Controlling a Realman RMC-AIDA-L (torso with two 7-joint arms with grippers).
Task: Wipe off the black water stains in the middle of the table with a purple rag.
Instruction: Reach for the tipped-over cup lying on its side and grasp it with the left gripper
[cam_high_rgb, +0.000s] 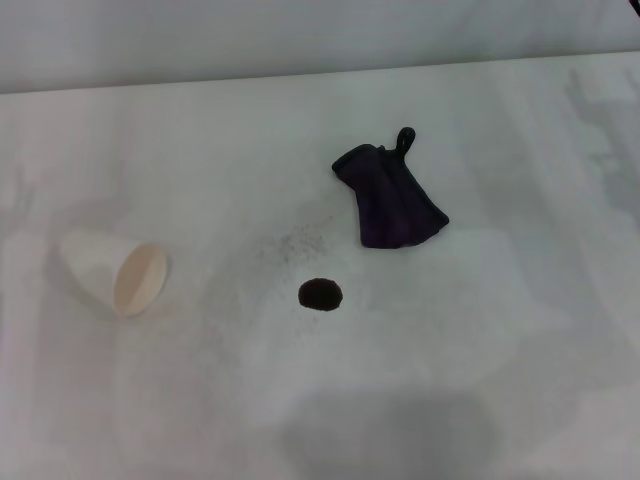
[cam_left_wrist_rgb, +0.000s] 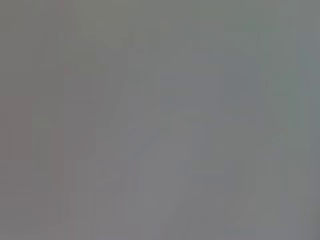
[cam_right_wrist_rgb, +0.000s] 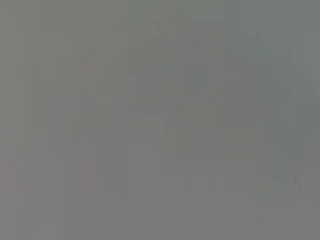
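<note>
In the head view a small round black water stain (cam_high_rgb: 320, 294) marks the middle of the white table (cam_high_rgb: 480, 360). The purple rag (cam_high_rgb: 392, 198), very dark and crumpled with a little loop at its far corner, lies on the table just behind and to the right of the stain, apart from it. Only a dark sliver of the right gripper or arm shows in the head view, at the top right corner. Both wrist views are a plain grey blur with nothing recognisable in them.
A white paper cup (cam_high_rgb: 117, 272) lies on its side at the left of the table, its mouth facing right. A faint grey speckled smudge (cam_high_rgb: 298, 240) sits between the stain and the rag. The table's far edge (cam_high_rgb: 320, 72) runs along the top.
</note>
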